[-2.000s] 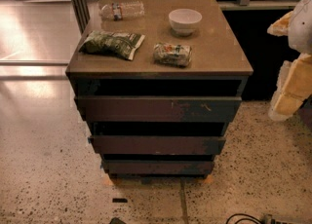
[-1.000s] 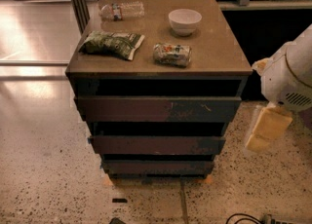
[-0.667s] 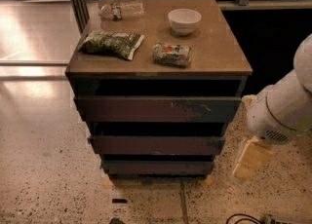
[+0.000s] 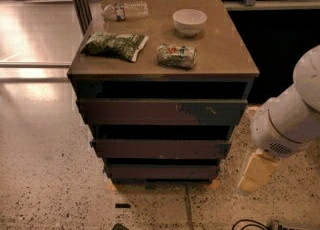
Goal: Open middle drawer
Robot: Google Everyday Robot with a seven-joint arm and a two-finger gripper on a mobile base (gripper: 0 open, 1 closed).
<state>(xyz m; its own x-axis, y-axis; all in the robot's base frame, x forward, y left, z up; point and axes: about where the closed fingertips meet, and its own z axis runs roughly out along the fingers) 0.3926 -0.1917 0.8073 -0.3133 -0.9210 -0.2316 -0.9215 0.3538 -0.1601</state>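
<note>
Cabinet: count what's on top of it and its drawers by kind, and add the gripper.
Bottles: 1, water bottle
Bowls: 1, white bowl
Snack packs: 2, green bag, small packet
Drawers: 3, top drawer, middle drawer, bottom drawer
Grippers: 1, gripper, low on the right, beside the bottom drawer and apart from it
Total: 8

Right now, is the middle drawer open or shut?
Shut: the middle drawer shows only its flat front, none of its inside. The gripper hangs low to its right, not touching it.
</note>
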